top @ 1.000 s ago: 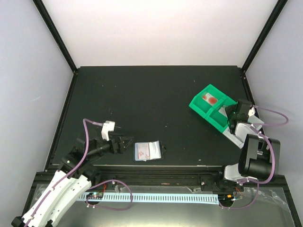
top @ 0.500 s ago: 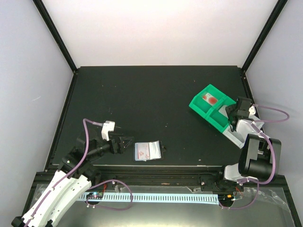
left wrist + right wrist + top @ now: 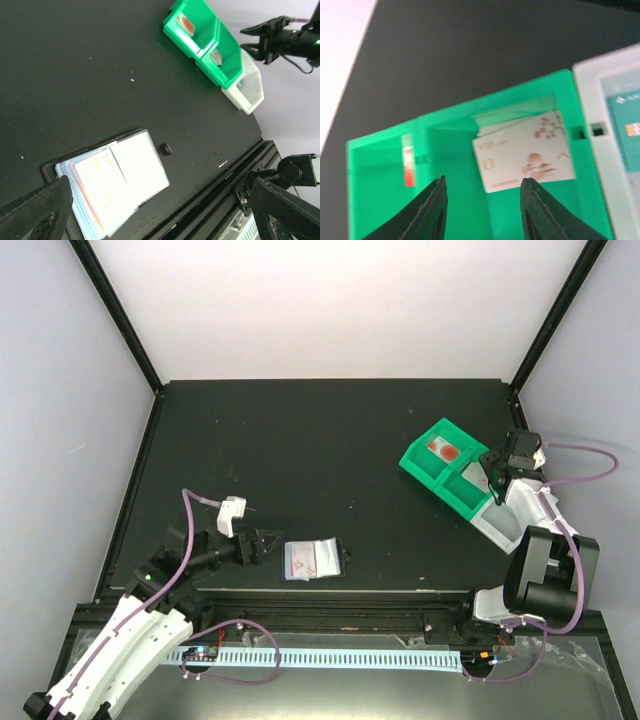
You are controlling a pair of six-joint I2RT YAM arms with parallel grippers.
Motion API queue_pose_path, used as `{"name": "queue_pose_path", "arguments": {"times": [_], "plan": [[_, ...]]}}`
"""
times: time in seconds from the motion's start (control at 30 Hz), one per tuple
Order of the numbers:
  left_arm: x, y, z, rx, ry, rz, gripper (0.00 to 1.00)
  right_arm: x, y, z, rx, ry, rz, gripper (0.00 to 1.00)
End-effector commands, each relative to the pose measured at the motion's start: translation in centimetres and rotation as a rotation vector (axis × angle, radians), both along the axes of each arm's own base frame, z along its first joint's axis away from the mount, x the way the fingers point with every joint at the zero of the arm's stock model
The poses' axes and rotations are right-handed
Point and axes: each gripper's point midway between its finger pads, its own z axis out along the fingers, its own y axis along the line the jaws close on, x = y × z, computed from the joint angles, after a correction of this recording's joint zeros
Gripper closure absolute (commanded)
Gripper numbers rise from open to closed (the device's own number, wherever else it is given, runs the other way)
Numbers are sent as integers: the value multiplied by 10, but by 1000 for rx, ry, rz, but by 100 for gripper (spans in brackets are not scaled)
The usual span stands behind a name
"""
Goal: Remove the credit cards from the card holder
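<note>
Jaws of the left gripper (image 3: 262,543) stand wide apart with nothing between them. The card holder (image 3: 313,559) lies opened flat on the table (image 3: 300,440) just to the right of them, close to the near edge. It has a black rim and a small snap tab (image 3: 164,148), and pale cards with red print show in its clear pockets. At the far right, the right gripper (image 3: 485,210) hangs over the tray (image 3: 418,462) with its jaws partly apart, holding nothing. A white card (image 3: 525,157) with a gold chip and red blossoms lies below them in the middle green compartment, touching neither finger. The far green compartment holds another card with red marks (image 3: 445,450). The clear compartment at the near end holds a teal card (image 3: 627,122).
</note>
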Motion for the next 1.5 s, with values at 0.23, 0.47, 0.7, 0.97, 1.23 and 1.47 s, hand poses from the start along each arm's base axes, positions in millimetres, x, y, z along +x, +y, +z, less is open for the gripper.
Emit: {"name": "queue_pose_path", "arguments": {"times": [0.23, 0.47, 0.7, 0.97, 1.23, 1.47], "plan": [[4, -3, -1, 43, 80, -4, 2, 0, 48, 68, -19, -88, 355, 60], [6, -10, -15, 63, 155, -29, 5, -26, 101, 74, 5, -107, 570, 61], [10, -15, -39, 64, 247, -26, 10, -53, 166, 74, 38, -132, 774, 62], [6, -28, -53, -36, 290, -60, 11, -97, 261, 64, 127, -141, 1008, 64], [1, -28, -63, -69, 302, -56, 9, -146, 343, 48, 211, -104, 1182, 66], [4, -18, -46, -47, 227, -12, 6, -176, 398, 29, 231, -37, 1306, 67]]}}
